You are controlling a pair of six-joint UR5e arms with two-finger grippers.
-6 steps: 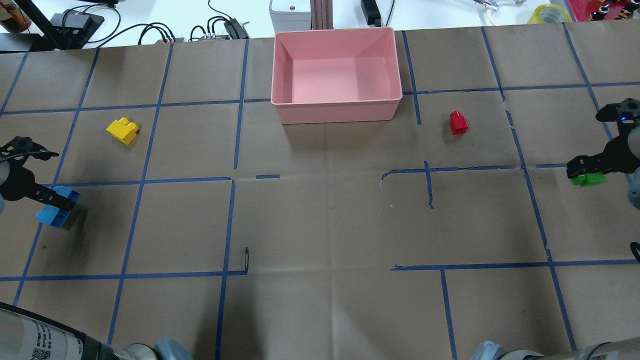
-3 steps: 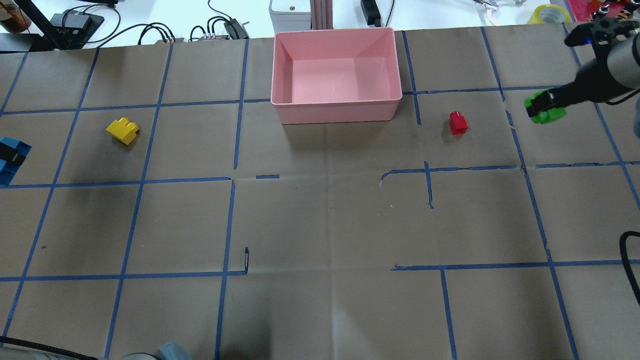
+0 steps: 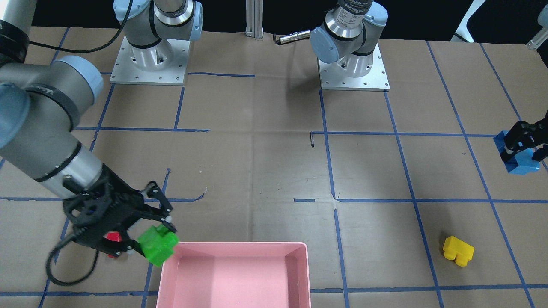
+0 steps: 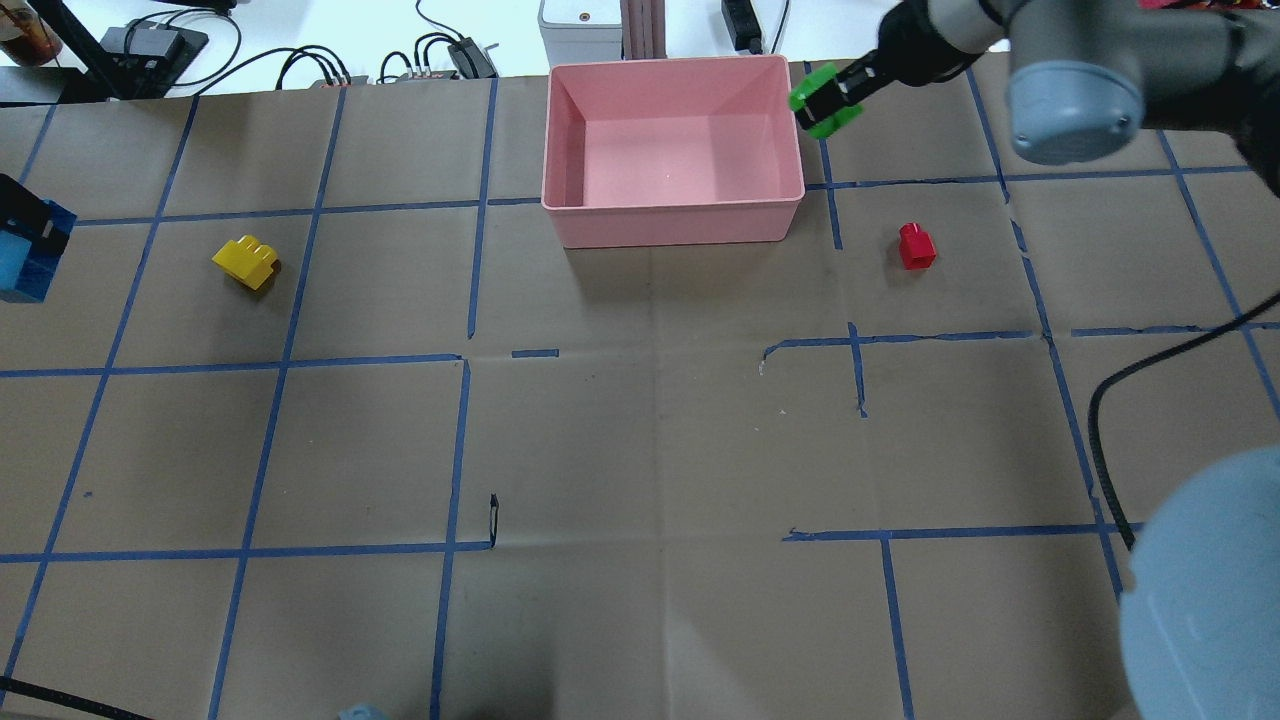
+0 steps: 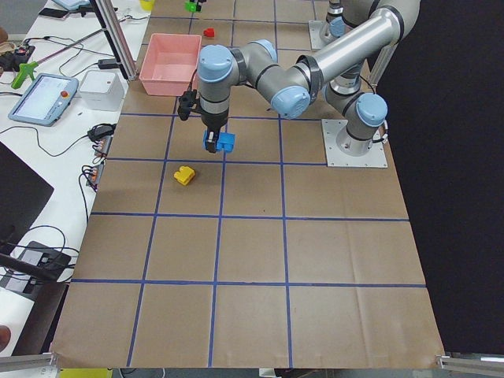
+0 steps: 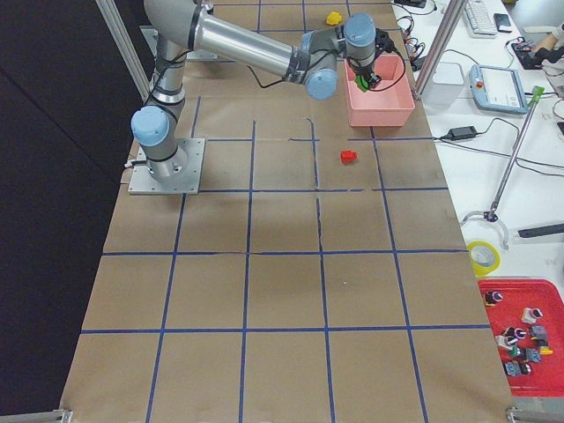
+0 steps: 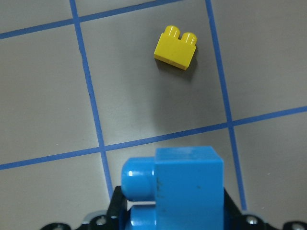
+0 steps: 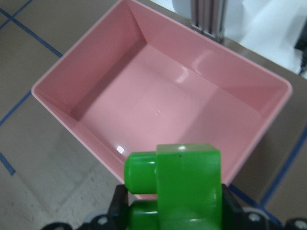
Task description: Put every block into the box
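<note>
My right gripper (image 4: 830,98) is shut on the green block (image 4: 822,112) and holds it in the air at the right rim of the pink box (image 4: 672,206). In the right wrist view the green block (image 8: 182,184) hangs in front of the empty box (image 8: 96,62). My left gripper (image 4: 28,232) is shut on the blue block (image 4: 25,268) and holds it above the table at the far left. The blue block (image 7: 184,184) fills the bottom of the left wrist view. The yellow block (image 4: 246,261) lies left of the box. The red block (image 4: 916,245) stands right of it.
The table is brown paper with a grid of blue tape lines (image 4: 460,450). Cables and small devices (image 4: 440,55) lie beyond the far edge behind the box. The right arm's elbow (image 4: 1075,90) reaches over the far right corner.
My right gripper has carried the green block from the right edge up and left to the box's right rim. My left gripper has lifted the blue block and moved it left and farther away.
</note>
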